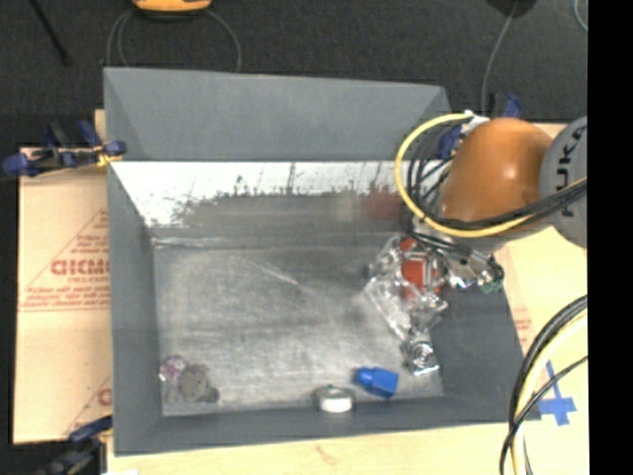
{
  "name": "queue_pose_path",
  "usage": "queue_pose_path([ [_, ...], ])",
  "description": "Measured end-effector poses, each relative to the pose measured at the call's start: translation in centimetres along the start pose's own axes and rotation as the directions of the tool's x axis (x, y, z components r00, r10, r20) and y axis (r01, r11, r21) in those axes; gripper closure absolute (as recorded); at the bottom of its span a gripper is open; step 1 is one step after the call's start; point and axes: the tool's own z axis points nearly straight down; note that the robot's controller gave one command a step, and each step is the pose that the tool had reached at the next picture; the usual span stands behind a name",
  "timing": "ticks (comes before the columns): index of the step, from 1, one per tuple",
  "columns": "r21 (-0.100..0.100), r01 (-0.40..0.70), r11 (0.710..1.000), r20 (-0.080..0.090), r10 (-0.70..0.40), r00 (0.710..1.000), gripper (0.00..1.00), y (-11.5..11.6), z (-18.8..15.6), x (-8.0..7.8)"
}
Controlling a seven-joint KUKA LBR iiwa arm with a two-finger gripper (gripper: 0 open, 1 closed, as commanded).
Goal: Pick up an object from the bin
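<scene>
Dark speckled floor, and on it tan cardboard with red print under a grey metal bin (pixel 297 117) with sloping walls and a scuffed, scratched bottom. Close against the bin's near wall, a small blue plastic cap (pixel 376 380), taken here as the mark for everything else. Just left of the blue cap, with a little gap between, a white round lid (pixel 334 399). Far to the left of the blue cap, in the bin's near corner, a small heap of greyish and pale purple bits (pixel 188 384). Just beyond the blue cap and a little to its right, a small shiny clear piece (pixel 420 356). Farther beyond the blue cap, toward the far wall, a crumpled clear plastic wrapper (pixel 386 290) with a red part (pixel 415 270) inside or behind it; cannot tell which. At that wrapper, beyond and right of the blue cap, the gripper (pixel 427 300), under the arm's orange domed cover (pixel 495 171) with its yellow and black cables. In among the wrapper's folds and touching them. Cannot tell the state of the claw, whether wide, narrow or closed on anything, since hidden by the crinkled plastic. Wrapper well apart from the heap, nearer the blue cap.
</scene>
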Motion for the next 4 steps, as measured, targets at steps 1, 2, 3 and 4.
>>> queue_pose_path([
  [1,0.009,0.460,0.888,0.009,-0.460,0.888,0.00,3.5,4.9,4.4],
  [2,-0.004,0.713,0.701,0.002,-0.713,0.701,0.00,4.7,0.7,1.7],
  [3,-0.011,0.790,0.613,0.005,-0.790,0.613,0.00,4.1,4.2,2.2],
  [4,0.004,0.928,0.373,0.005,-0.928,0.373,0.00,10.7,5.2,5.2],
])
